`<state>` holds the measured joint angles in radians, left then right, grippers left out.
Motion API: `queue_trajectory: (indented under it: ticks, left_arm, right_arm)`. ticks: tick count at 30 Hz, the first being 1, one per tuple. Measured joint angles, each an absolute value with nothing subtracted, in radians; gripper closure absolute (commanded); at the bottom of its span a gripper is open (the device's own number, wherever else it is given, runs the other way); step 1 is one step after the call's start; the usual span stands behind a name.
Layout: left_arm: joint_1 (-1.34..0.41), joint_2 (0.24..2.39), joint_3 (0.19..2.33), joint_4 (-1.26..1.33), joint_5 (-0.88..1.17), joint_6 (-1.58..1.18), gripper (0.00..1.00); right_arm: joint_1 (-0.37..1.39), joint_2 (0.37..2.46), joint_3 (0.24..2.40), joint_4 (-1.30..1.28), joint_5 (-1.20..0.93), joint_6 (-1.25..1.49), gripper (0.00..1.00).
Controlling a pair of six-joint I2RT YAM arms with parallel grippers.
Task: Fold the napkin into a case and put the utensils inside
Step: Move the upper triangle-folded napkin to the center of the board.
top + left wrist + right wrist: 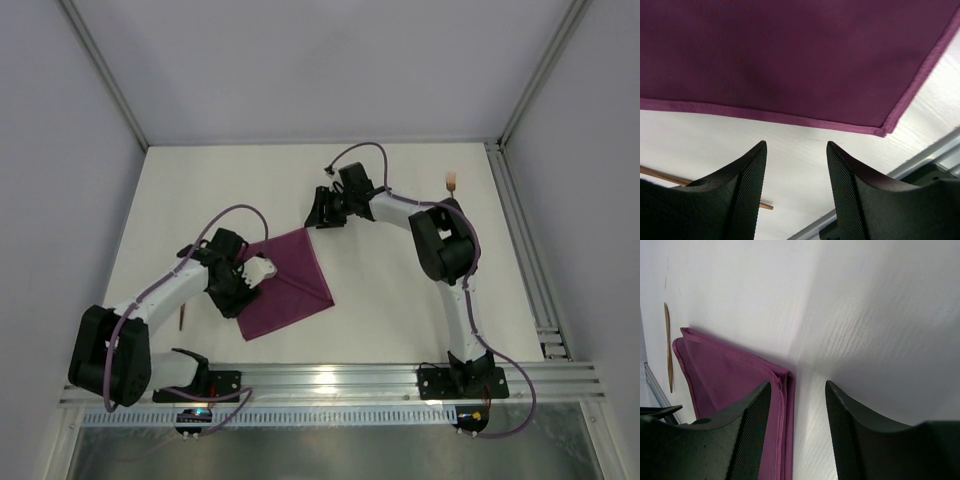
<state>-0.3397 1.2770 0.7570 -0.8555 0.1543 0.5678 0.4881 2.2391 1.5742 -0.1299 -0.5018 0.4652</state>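
While the left gripper [796, 150] and the right gripper [797, 387] stand open and empty, the napkin [290, 285] lies unfolded a little left of the table's [400, 300] middle.
Maroon-purple cloth, one hemmed layer; left gripper just beside its left edge; right gripper at its far corner; one copper utensil [181, 319] near the table's left edge.

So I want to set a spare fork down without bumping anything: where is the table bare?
Bare: the far strip of table along the back wall, and the near patch between the napkin and the right arm's base. Crowded: the napkin's left edge, with the left pincer and a utensil nearby; the right pincer sits at its far corner.
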Motion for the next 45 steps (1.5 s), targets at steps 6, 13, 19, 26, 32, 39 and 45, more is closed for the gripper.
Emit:
queue_trajectory:
  ticks: [6,13,19,26,32,39,45]
  left_arm:
    - [-0.34,1.346,0.715,-0.766,0.069,0.547,0.48]
    - [-0.341,1.403,0.72,-0.691,0.031,0.519,0.53]
    - [-0.346,1.461,0.758,-0.667,-0.039,0.518,0.56]
    - [-0.328,1.543,0.843,-0.582,-0.101,0.569,0.49]
    - [-0.319,1.498,0.918,-0.616,0.163,0.664,0.45]
    - [-0.393,1.344,1.045,-0.812,0.403,0.795,0.38]
    - [-0.677,1.341,0.984,-0.835,0.41,0.798,0.27]
  right_arm:
    - [0.49,2.245,1.565,-0.102,-0.532,0.502,0.51]
    - [0.508,2.257,1.561,-0.097,-0.542,0.532,0.75]
    - [0.516,2.244,1.489,-0.027,-0.53,0.586,0.91]
    - [0.516,2.061,1.197,0.099,-0.41,0.668,0.96]
    - [0.519,1.854,0.883,0.235,-0.286,0.77,0.96]
    - [0.58,1.687,0.623,0.374,-0.161,0.905,0.96]
    - [0.628,1.579,0.478,0.43,-0.091,1.008,0.96]
